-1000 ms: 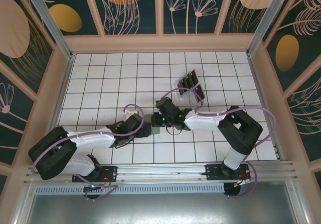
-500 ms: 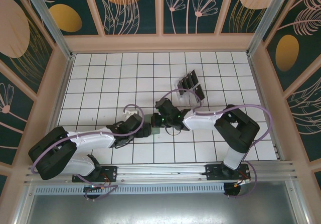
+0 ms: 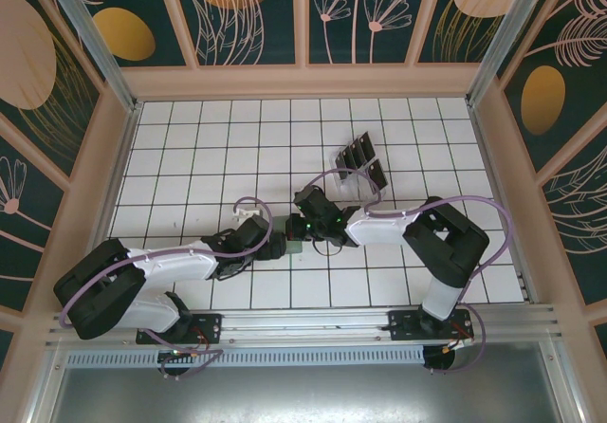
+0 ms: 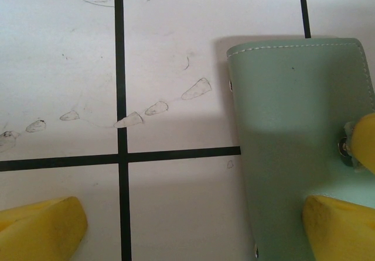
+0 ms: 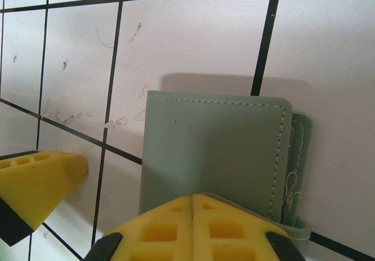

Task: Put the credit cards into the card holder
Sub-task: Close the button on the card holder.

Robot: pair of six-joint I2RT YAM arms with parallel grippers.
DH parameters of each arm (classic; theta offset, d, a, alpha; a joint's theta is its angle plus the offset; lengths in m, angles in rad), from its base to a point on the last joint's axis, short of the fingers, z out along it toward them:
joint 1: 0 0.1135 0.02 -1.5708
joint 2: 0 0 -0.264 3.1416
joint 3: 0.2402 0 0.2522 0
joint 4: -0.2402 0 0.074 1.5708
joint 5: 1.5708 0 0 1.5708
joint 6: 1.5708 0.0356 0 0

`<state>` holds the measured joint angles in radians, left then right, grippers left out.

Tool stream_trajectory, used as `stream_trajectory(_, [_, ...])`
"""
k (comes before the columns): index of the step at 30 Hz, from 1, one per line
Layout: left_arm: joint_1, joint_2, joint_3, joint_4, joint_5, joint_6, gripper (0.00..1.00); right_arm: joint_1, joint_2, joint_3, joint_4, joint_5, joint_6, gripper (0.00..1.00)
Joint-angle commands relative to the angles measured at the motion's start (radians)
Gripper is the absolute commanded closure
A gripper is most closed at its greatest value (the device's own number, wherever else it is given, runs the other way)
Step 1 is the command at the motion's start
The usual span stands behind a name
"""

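Evidently steadied for loading, the card holder (image 5: 211, 150) is lying flat on the tabletop (image 4: 176, 50): the left claw (image 4: 193, 223), spread wide, is straddling one edge; the right claw (image 5: 193, 214), closed, is touching another.

The left arm (image 3: 171, 264) and right arm (image 3: 394, 226) are stretching low and inward, meeting tip to tip. The left claw (image 4: 190, 232) is pointing down, its fingers (image 4: 41, 229) spread wide apart. Just ahead of it, the right claw (image 5: 193, 217) is pressing its two fingers (image 5: 228, 229) flat together.
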<state>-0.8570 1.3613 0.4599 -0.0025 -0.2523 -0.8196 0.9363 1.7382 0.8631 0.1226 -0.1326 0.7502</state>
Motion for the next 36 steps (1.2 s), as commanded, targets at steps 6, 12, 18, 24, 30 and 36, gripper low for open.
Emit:
stream_trajectory(6, [0.015,0.034,-0.059,-0.057,0.004,-0.014,0.02,0.007,0.048,-0.048,0.008,-0.030,0.023,1.00])
stream_trajectory(12, [0.015,-0.008,-0.061,-0.069,0.001,-0.027,0.01,0.007,0.067,-0.063,-0.011,-0.024,0.017,1.00])
stream_trajectory(18, [0.016,-0.137,-0.058,-0.129,-0.056,-0.072,0.01,0.007,0.091,-0.075,-0.036,-0.011,0.015,1.00])
stream_trajectory(24, [0.015,-0.257,-0.058,-0.163,-0.095,-0.130,0.01,0.005,0.109,-0.076,-0.072,-0.002,0.016,1.00])
stream_trajectory(30, [0.016,-0.270,-0.028,-0.189,-0.092,-0.127,0.02,0.009,0.084,-0.043,-0.088,-0.012,0.020,1.00])
stream_trajectory(36, [0.016,-0.308,0.036,-0.232,-0.158,-0.119,0.02,0.007,0.033,0.164,-0.168,-0.018,-0.069,0.65])
